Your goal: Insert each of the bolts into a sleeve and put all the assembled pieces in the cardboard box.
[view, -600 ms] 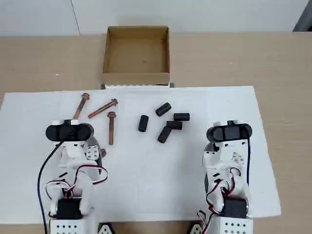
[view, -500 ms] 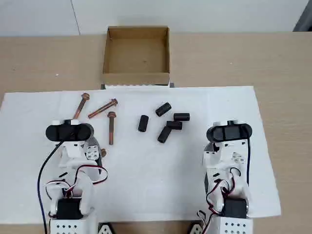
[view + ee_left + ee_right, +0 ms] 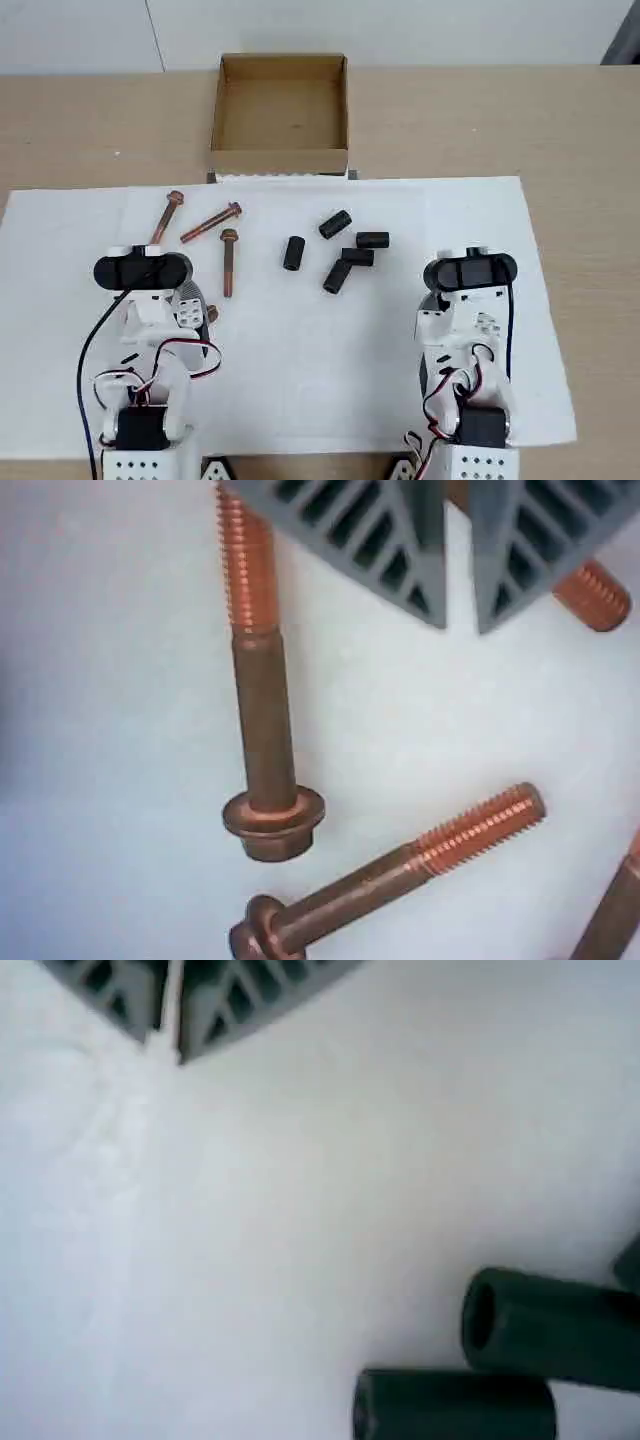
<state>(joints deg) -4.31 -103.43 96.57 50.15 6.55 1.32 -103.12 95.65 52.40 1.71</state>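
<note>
Okay, nearest us, the left gripper [image 3: 460,620] hangs low over the white sheet [image 3: 300,380]. Its jaws are pinched to a thin slit with nothing between them. Peeking out past them is the threaded tip of the closest bolt [image 3: 594,596], most of it hidden.

A touch farther and to the right lies the straight bolt [image 3: 228,262]. Its long axis runs near to far, head at the far end and threads pointing back toward the left arm. That looks like the cleaner pick.

Over on the right, the right gripper [image 3: 170,1048] has its jaws closed too, and they're empty. The sleeves [image 3: 337,276] cluster to its far left, the nearest one lying tilted.

So bolts for the left arm and sleeves for the right, I'd judge.

Farthest off, the cardboard box [image 3: 280,160] sits open, with no assembled piece in it yet.
</note>
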